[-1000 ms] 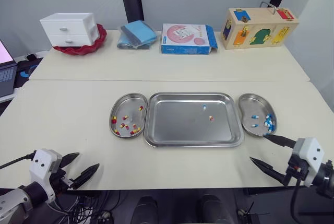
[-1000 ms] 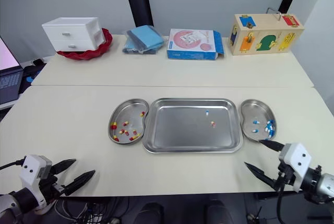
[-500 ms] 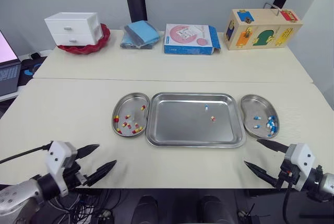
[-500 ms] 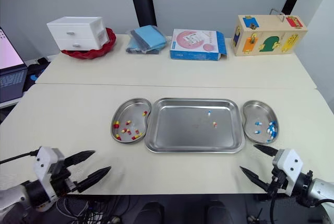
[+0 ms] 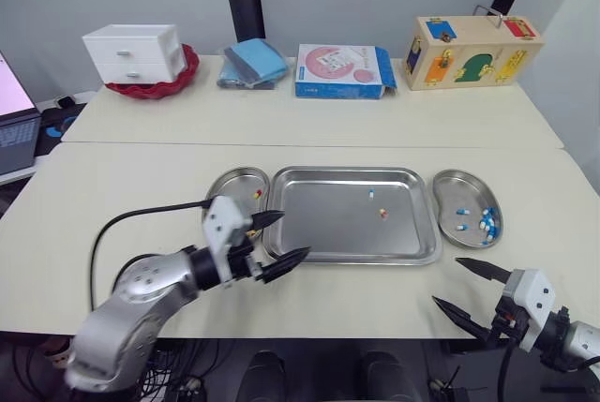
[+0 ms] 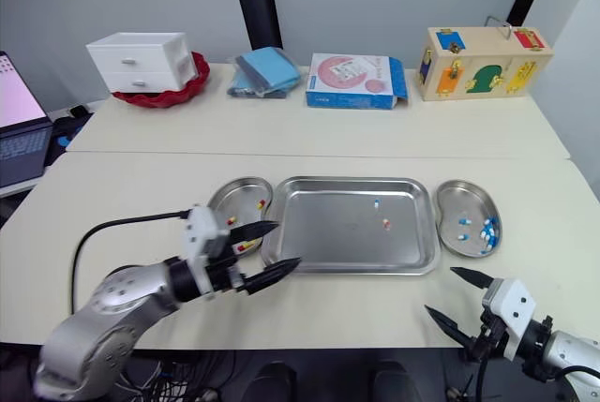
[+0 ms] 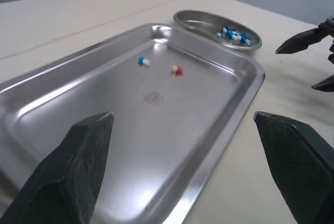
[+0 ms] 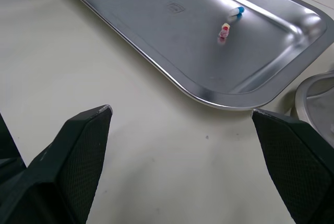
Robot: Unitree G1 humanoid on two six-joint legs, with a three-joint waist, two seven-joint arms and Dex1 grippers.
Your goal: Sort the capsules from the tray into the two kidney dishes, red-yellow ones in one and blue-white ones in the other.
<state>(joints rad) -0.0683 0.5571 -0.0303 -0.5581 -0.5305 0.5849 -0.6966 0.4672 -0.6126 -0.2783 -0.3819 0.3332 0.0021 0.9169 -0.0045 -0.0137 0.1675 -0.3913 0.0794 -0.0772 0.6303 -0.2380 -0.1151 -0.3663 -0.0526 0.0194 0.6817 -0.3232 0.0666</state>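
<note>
My left gripper (image 5: 292, 235), fingers apart and empty, hovers at the tray (image 5: 375, 259), over its near-left corner. My right gripper (image 5: 446, 280), also apart, sits off its near-right corner. A red-yellow capsule (image 5: 381, 214) and a blue-white capsule (image 5: 370, 193) lie right of tray centre. I judge this the approach; next, cross over and pinch one.

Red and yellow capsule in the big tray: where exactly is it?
In the left eye view, the red-yellow capsule lies right of centre in the tray, just nearer the robot than the blue-white capsule, toward the right kidney dish.
</note>
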